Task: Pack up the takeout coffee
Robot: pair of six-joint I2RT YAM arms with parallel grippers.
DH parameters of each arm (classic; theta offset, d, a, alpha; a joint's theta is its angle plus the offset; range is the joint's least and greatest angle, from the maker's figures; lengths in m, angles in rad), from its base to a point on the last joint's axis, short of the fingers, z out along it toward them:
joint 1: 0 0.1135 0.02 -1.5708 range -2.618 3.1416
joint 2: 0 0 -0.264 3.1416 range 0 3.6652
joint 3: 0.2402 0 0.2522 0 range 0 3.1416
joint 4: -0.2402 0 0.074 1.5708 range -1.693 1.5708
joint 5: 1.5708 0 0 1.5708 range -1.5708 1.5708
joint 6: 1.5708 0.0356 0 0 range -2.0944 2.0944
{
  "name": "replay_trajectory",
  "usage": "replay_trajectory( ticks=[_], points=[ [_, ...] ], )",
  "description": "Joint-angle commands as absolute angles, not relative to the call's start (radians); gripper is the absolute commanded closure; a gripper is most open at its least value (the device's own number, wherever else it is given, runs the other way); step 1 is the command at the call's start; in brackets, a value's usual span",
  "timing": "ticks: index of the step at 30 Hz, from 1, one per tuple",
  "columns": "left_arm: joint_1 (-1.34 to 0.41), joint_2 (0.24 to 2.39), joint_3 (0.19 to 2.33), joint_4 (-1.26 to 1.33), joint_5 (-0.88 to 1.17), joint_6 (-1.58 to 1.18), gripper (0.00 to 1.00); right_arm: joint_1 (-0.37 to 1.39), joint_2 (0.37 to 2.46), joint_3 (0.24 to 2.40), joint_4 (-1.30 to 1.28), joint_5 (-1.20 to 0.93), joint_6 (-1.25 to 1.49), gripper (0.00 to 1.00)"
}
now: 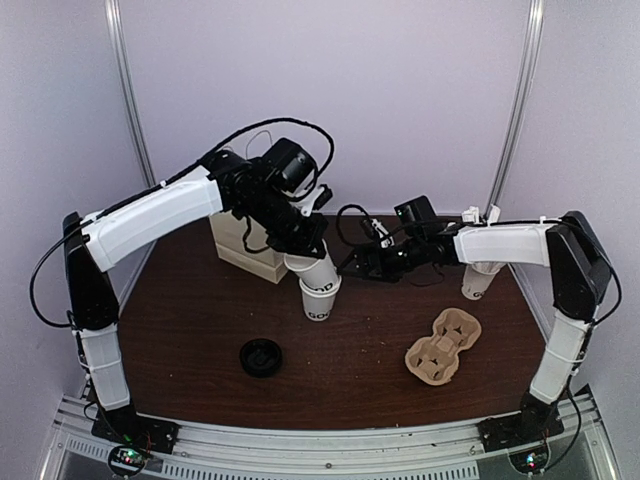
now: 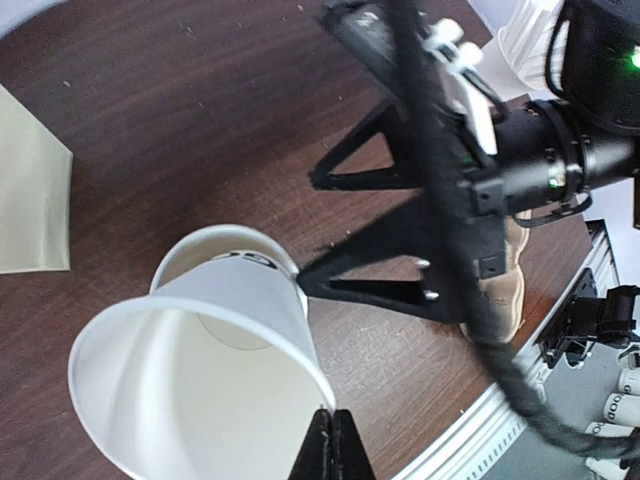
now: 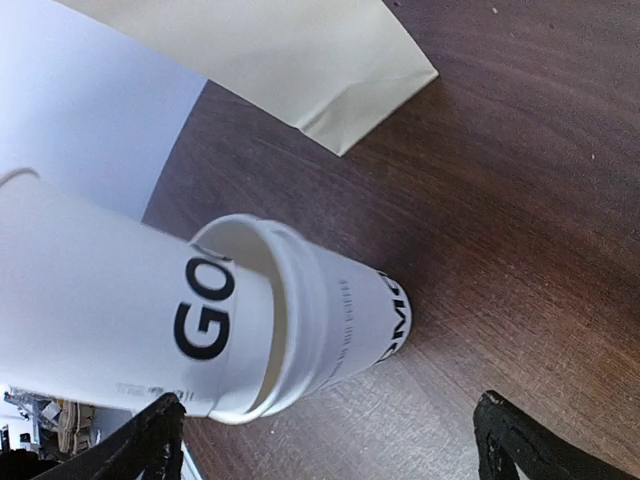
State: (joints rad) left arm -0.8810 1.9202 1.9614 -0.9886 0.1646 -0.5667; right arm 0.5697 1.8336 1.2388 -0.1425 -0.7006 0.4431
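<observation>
Two white paper coffee cups with dark lettering are nested, neither with a lid. The lower cup (image 1: 321,300) (image 3: 345,315) stands on the brown table. The upper cup (image 1: 310,268) (image 2: 190,370) (image 3: 90,290) tilts left with its base inside the lower cup's mouth. My left gripper (image 1: 298,250) (image 2: 331,440) is shut on the upper cup's rim, pinching the wall. My right gripper (image 1: 347,268) (image 3: 335,445) stands open just to the right of the lower cup, its fingers (image 2: 370,285) wide apart and touching nothing. A round black lid (image 1: 260,357) lies on the table in front, apart from the cups.
A pale paper bag (image 1: 243,248) (image 3: 270,50) stands behind and left of the cups. The brown pulp cup carrier (image 1: 443,348) lies at the front right. A white cup with sticks (image 1: 476,281) sits at the right, under the right arm.
</observation>
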Motion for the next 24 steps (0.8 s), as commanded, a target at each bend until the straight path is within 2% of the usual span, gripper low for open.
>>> replay_trajectory(
  ticks=[1,7,11,17,20,24],
  points=[
    [-0.888,1.842,2.068,-1.087,0.067,-0.506,1.00,0.572,1.710,1.224,-0.118,-0.724,0.386,0.00],
    [-0.888,1.798,2.114,-1.193,-0.014,-0.458,1.00,0.568,1.631,1.224,-0.158,-0.729,0.312,0.00],
    [-0.924,1.748,2.112,-1.205,0.039,-0.342,1.00,0.530,1.547,1.220,-0.222,-0.765,0.229,0.00],
    [-1.117,1.744,2.071,-1.230,0.160,-0.140,1.00,0.297,1.329,1.169,-0.265,-1.048,0.215,0.00],
    [-1.232,1.805,2.064,-1.264,0.099,-0.101,1.00,0.176,1.223,1.183,-0.482,-1.102,0.035,0.00],
    [-1.315,1.888,2.036,-1.245,0.033,-0.094,1.00,0.118,1.027,1.088,-0.759,-1.127,-0.201,0.00]
  ],
)
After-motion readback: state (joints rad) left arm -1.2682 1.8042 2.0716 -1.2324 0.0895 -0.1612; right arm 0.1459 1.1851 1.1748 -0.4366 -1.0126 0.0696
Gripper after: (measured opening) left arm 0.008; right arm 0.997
